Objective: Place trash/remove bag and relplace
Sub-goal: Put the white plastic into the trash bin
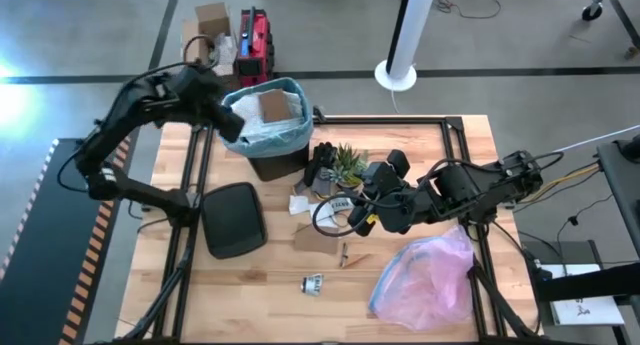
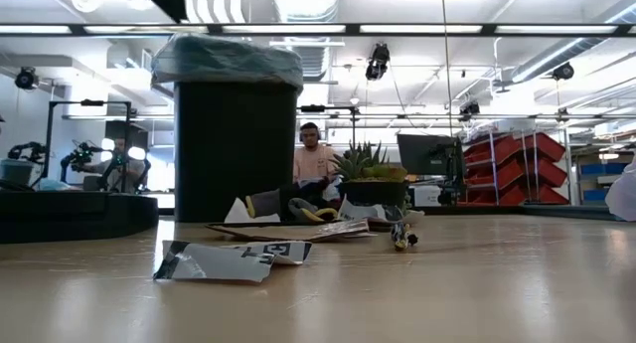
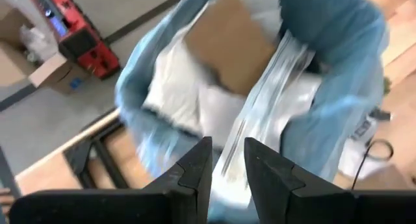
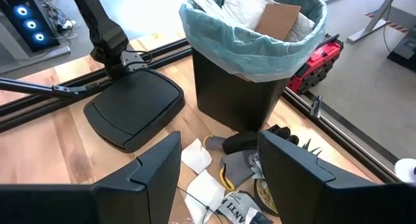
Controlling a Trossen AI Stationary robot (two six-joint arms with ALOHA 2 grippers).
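Grey floor (image 1: 500, 25) spreads beyond the wooden table (image 1: 420, 285). A white pole (image 1: 408, 35) stands behind it, cardboard boxes (image 1: 205, 30) far left. Bright ceiling lights (image 2: 417, 29) run overhead; red shelving (image 2: 517, 169) lines the far right.

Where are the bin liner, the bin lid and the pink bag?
bin liner (image 4: 224, 34), right wrist view, rim fold.
bin lid (image 1: 232, 218), high view, top centre.
pink bag (image 1: 425, 275), high view, middle.
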